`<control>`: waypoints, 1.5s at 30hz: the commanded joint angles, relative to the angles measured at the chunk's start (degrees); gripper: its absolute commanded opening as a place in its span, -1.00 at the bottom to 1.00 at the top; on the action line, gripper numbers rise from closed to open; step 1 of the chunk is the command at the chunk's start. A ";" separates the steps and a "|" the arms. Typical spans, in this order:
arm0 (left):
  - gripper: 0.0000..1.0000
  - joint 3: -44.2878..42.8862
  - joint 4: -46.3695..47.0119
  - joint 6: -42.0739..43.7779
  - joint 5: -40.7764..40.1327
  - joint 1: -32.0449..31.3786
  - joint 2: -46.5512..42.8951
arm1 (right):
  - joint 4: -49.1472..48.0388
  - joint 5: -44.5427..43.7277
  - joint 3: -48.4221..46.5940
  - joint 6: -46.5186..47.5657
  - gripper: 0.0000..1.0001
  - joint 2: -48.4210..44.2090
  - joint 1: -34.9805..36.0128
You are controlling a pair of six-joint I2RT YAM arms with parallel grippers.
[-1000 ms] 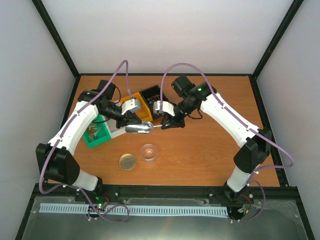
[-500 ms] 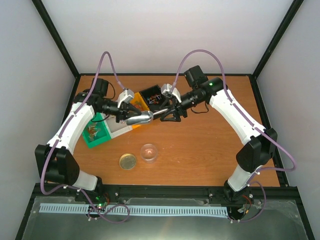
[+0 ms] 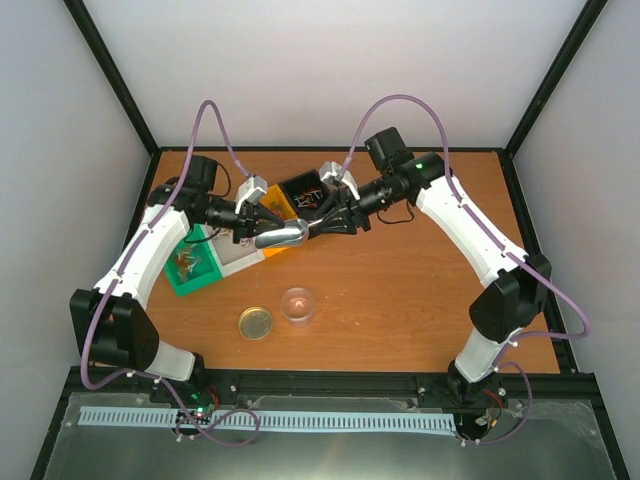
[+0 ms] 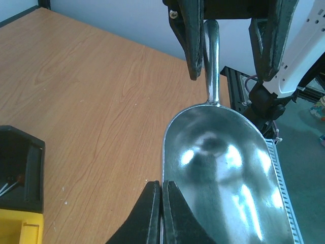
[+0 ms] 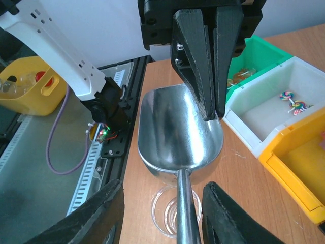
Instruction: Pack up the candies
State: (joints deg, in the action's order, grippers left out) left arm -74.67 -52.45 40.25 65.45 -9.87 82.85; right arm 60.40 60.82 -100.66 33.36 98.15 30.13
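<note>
Two arms meet over the upper middle of the table (image 3: pixel 400 290). The left arm (image 3: pixel 150 245) and right arm (image 3: pixel 465 225) both sit higher in the overhead view than a second ago. The scoop (image 3: pixel 283 236) between them has moved up from the white bin (image 3: pixel 238 262) toward the orange bin (image 3: pixel 276 205).

Clamped tight on the scoop's rim is the left gripper (image 5: pixel 210 113). The right gripper (image 4: pixel 228 76) is closing around the handle. Its jaws stand apart on either side of the handle and grip nothing.

Left of centre, the green bin (image 3: pixel 190 283), white, orange and black bin (image 3: pixel 298 185) sit in a row, and the scoop and grippers hide part of the orange one. The candies (image 5: pixel 292 100) lie in the white, green and black bins. A clear dish (image 3: pixel 298 304) sits at lower centre, with the gold lid (image 3: pixel 255 323) just to its left.
</note>
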 commanded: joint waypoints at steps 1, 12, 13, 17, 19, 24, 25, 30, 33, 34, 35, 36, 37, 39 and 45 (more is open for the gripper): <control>-0.99 -1.16 -0.11 0.40 3.00 -0.33 -0.74 | 0.85 -1.68 -1.86 1.18 -0.18 0.76 1.55; -0.99 -1.51 -0.42 0.50 3.12 -0.72 0.08 | 2.24 -2.84 -2.74 2.31 -0.54 1.37 2.13; -0.98 -1.52 -0.54 0.58 2.93 -0.80 0.12 | 2.14 -2.72 -2.76 2.23 -0.59 1.38 2.13; -0.98 -1.44 -0.54 0.15 2.77 -1.02 0.38 | 1.99 -2.41 -3.32 0.66 -0.93 1.94 2.13; -0.90 -1.48 -0.21 -1.06 2.56 -1.03 0.82 | 2.12 -1.51 -3.70 -0.23 -0.94 2.57 2.13; -0.50 -1.92 -0.25 -3.82 1.50 -1.05 1.76 | 1.27 -2.29 -4.30 -4.01 -0.95 3.14 2.12; -0.42 -2.04 -0.51 -3.95 1.41 -1.03 1.83 | 1.00 -2.85 -4.39 -5.13 -0.94 3.13 2.13; 0.25 -3.71 -0.49 -6.70 0.46 -0.53 2.42 | -0.15 -4.70 -5.00 -8.88 -0.95 2.94 2.13; 0.52 -5.42 -0.67 -8.63 -0.01 0.43 3.22 | -0.48 -5.79 -4.64 -9.90 -0.94 2.19 2.13; 0.67 -5.74 -0.46 -9.36 -0.09 0.87 3.42 | -0.72 -5.94 -4.25 -10.06 -0.94 1.82 2.13; 0.80 -6.01 0.03 -10.33 -0.25 1.23 3.47 | -1.34 -6.17 -3.59 -10.53 -0.94 1.12 2.13; 0.85 -6.28 0.61 -11.24 -0.57 1.59 3.54 | -2.27 -6.52 -2.54 -11.03 -0.94 0.40 2.13; 0.89 -6.57 0.92 -11.74 -0.93 1.87 3.59 | -2.96 -6.76 -1.89 -11.42 -0.94 -0.22 2.13; 0.99 -7.36 0.92 -12.31 -2.05 2.32 3.55 | -3.66 -7.19 -1.09 -11.72 -0.94 -1.38 2.13; 0.99 -8.61 4.34 -16.76 -4.55 3.73 2.88 | -3.81 -7.85 -0.86 -11.60 -0.94 -2.72 2.13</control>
State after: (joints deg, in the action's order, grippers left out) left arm -80.53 -51.64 27.94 62.54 -7.05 86.19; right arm 58.15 53.12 -101.73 22.63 98.41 31.92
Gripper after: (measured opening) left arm 0.998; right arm 0.058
